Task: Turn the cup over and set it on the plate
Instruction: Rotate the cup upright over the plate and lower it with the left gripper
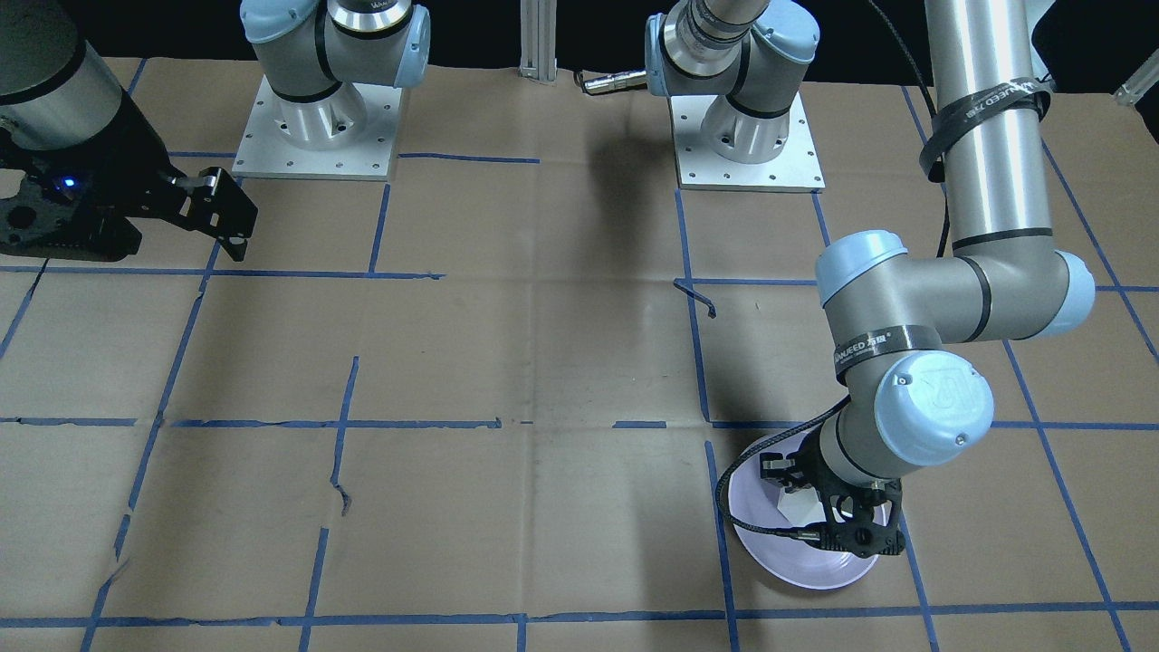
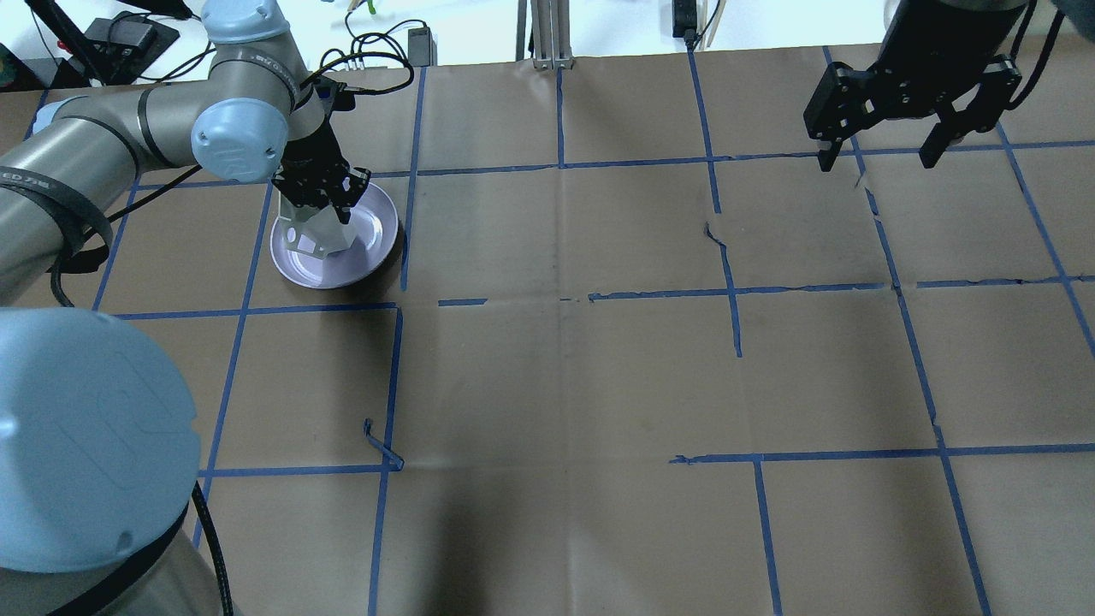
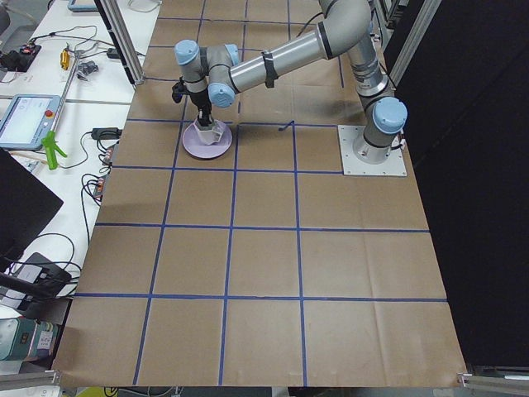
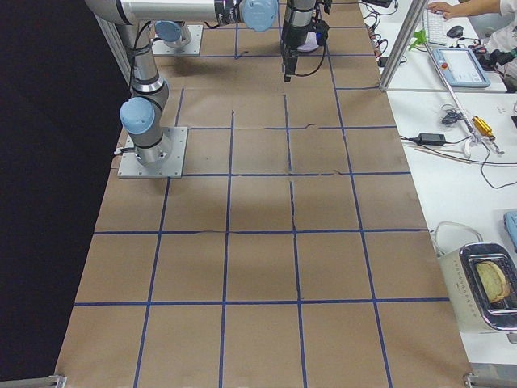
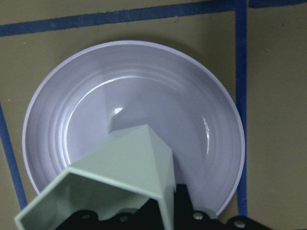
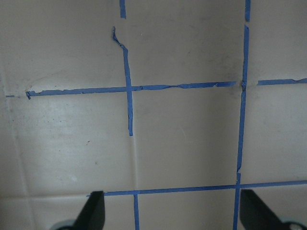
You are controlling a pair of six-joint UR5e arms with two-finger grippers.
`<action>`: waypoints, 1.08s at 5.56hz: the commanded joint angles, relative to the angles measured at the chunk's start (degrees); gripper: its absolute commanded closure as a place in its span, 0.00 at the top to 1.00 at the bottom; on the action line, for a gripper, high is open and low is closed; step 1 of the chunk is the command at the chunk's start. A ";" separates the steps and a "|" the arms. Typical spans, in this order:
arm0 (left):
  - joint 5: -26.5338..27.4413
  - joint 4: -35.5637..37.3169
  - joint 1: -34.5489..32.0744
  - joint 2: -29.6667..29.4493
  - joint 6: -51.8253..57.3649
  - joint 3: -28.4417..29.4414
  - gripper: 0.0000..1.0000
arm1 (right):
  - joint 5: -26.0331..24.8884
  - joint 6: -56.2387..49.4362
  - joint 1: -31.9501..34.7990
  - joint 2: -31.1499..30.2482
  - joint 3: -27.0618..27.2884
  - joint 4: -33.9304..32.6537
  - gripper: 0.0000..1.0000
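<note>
Now, your left claw (image 2: pixel 321 192) pinching small white faceted cup (image 2: pixel 316 233) by its wall, cup tilted over glossy pale lavender round plate (image 2: pixel 376 235); you cannot tell whether they touch. Plate sits on brown paper counter (image 2: pixel 556 368) with blue tape grid (image 2: pixel 736 291). Your right claw (image 2: pixel 875 160) spread, hovering over counter, well apart from plate.

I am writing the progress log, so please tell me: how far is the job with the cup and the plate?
Done: the cup is picked up; the left gripper holds it tilted over the plate. In hand: setting it down; contact is unclear. Left: release it upright. The right gripper hangs open, far off.
</note>
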 commanded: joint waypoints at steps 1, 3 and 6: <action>0.04 0.02 0.00 0.20 -0.01 -0.01 0.08 | 0.00 0.00 0.00 0.00 0.00 0.00 1.00; 0.13 0.02 0.08 0.20 -0.01 -0.01 0.14 | 0.00 0.00 0.00 0.00 0.00 0.00 1.00; 0.04 0.02 0.08 0.46 0.60 -0.10 0.98 | 0.00 0.00 0.00 0.00 0.00 0.00 1.00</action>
